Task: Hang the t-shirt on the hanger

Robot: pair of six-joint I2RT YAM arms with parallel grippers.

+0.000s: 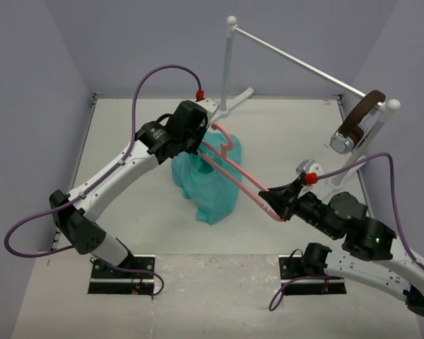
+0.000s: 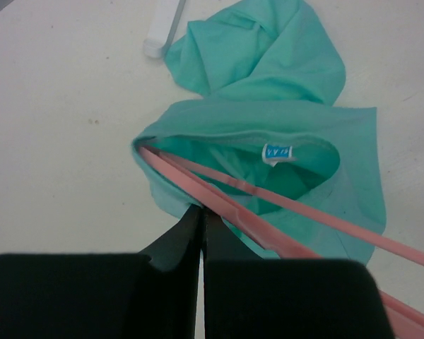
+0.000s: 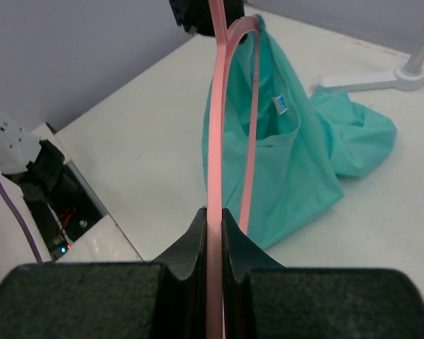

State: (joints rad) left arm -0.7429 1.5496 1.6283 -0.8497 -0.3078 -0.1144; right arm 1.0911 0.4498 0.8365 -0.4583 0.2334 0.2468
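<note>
The teal t-shirt (image 1: 210, 185) hangs in a bunch over the table's middle, with its lower part resting on the table. The pink hanger (image 1: 242, 176) runs slantwise through its neck opening, hook (image 1: 225, 134) at the far end. My left gripper (image 1: 199, 147) is shut on the collar edge; the left wrist view shows its jaws (image 2: 200, 212) pinching the t-shirt (image 2: 268, 70) just beneath the hanger's bars (image 2: 304, 212). My right gripper (image 1: 279, 205) is shut on the hanger's near end. In the right wrist view (image 3: 214, 219) the bar (image 3: 215, 141) leads up into the t-shirt (image 3: 290, 162).
A white rail stand (image 1: 230, 63) rises at the back, and its rail crosses to the right post. Brown-banded headphones (image 1: 353, 127) hang on it at the right. One foot of the stand (image 3: 381, 79) lies just behind the shirt and also shows in the left wrist view (image 2: 166, 25).
</note>
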